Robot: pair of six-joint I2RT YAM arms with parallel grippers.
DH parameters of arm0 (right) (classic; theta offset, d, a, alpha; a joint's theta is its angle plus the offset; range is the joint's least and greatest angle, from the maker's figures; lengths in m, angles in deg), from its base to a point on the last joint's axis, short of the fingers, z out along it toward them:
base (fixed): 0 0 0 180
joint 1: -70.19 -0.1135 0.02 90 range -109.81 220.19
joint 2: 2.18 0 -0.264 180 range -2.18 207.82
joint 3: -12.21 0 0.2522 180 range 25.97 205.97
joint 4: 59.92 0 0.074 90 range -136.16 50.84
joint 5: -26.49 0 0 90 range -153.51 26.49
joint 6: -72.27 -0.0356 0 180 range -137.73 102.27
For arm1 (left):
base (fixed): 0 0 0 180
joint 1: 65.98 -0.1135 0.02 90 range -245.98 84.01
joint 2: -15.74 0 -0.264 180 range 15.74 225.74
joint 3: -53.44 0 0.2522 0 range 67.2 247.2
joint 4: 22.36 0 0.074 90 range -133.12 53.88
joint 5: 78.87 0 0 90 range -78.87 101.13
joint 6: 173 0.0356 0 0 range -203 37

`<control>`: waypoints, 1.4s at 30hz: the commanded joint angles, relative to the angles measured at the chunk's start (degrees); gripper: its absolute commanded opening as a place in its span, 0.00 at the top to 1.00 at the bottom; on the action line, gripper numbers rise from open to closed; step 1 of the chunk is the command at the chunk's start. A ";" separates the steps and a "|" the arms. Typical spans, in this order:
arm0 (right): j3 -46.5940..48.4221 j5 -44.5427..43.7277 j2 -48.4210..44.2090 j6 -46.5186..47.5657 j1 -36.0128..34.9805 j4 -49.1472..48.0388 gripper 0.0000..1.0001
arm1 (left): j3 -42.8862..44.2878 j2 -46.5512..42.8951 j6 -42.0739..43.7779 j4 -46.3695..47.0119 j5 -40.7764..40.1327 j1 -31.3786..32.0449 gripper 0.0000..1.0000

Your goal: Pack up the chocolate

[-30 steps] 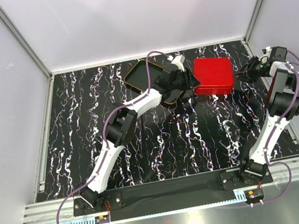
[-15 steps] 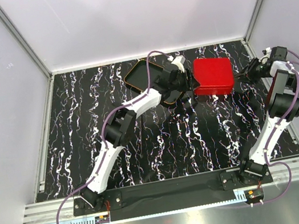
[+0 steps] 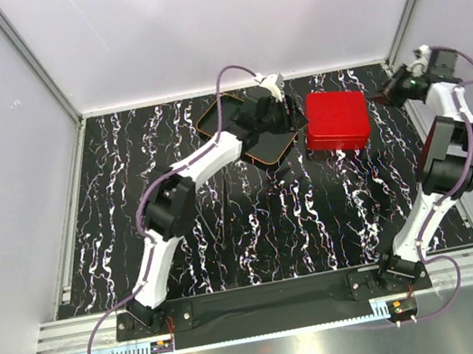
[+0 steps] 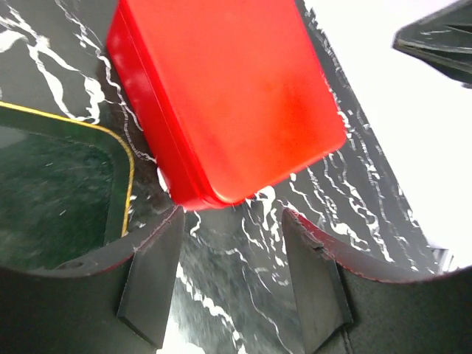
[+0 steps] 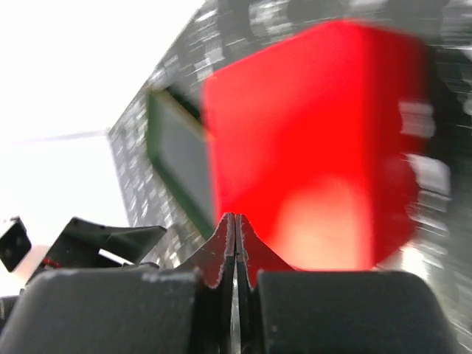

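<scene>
— Jaws first: how do they stand?
— Left gripper [image 4: 232, 295] is parted with nothing between its fingers. Right gripper [image 5: 234, 230] is clenched tight on nothing.
— And the scene, big things first?
— Marbled black table [image 3: 273, 226]. Red box [image 3: 336, 120] sits upper right of centre in the top view with its lid on. Black tray [image 3: 200, 126] with the orange rim lies just left of it, the two close but apart in the left wrist view.
— Where is the chocolate?
— None shows in any view. I judge it is already inside the closed box, though the lid hides that.
— So which step?
— The close of packing, I think: letting go and backing away. The next move calls for both arms to draw clear without nudging the box.
— What differs from a second ago?
— The left gripper has shifted from the tray's lower right corner toward the top of the frame, its jaws wider. The right gripper has risen from the box's right edge to the upper right corner and snapped closed. Box and tray have not moved.
</scene>
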 commanded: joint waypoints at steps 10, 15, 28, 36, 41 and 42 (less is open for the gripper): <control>0.98 18.94 6.83 -13.31 -16.04 -17.50 1.00 | -29.55 -36.32 3.37 -2.70 -10.31 -5.28 0.36; -4.39 19.58 12.89 -12.72 -15.95 -21.22 1.00 | -35.53 -43.36 5.31 -6.13 -12.42 -5.72 0.35; -0.36 15.46 10.89 -6.30 -15.69 -10.42 1.00 | -37.30 -51.27 7.42 -10.97 -14.79 -5.81 0.34; 2.28 -14.20 0.44 4.75 -24.63 6.90 1.00 | -38.96 -58.99 8.74 -15.36 -18.14 -5.81 0.31; 1.75 -22.15 -0.19 5.65 -30.01 10.86 0.99 | -41.25 -64.27 8.91 -17.56 -19.27 -5.81 0.28; 1.76 -22.78 0.25 5.83 -30.45 11.12 0.99 | -41.95 -65.24 9.09 -17.82 -19.54 -5.81 0.28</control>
